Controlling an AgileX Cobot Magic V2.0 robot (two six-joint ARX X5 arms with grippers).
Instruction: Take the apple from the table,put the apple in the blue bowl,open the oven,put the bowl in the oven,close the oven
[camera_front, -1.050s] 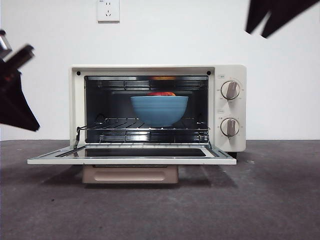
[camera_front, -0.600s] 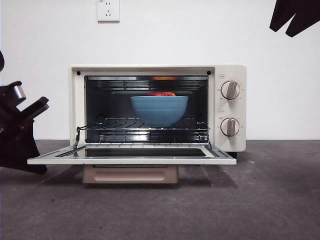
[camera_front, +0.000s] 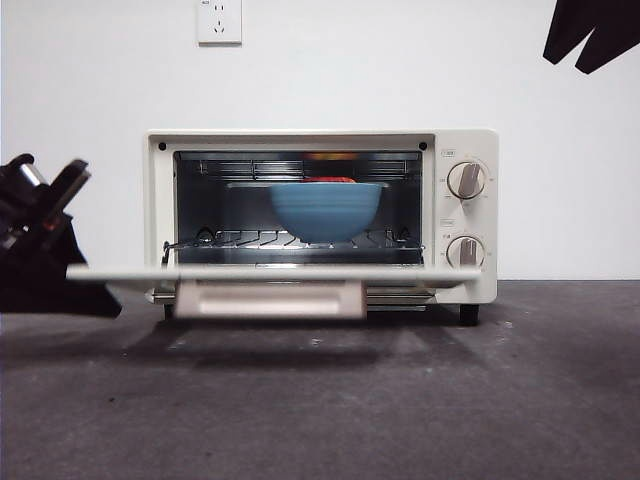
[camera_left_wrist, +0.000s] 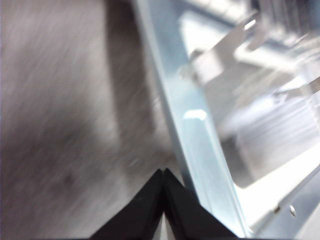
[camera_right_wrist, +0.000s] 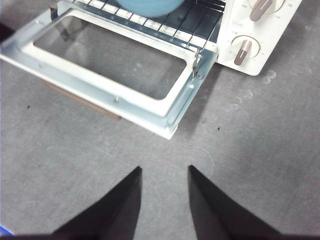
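One tool (camera_left_wrist: 163, 172), pinched together, beside oven (camera_front: 320, 215) door.

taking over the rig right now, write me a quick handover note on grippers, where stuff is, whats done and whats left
Left gripper: fingers shut, holding nothing, at the left edge of the open door of the cream-beige toaster oven.
Right gripper: fingers open, empty, waiting above the dark grey table in front of the oven.
Round matte blue bowl sits on the wire rack inside the oven, with the dark red apple just showing above its rim.
Done: apple in bowl, oven opened, bowl in oven.
Left: the door is roughly level, not shut; close it.
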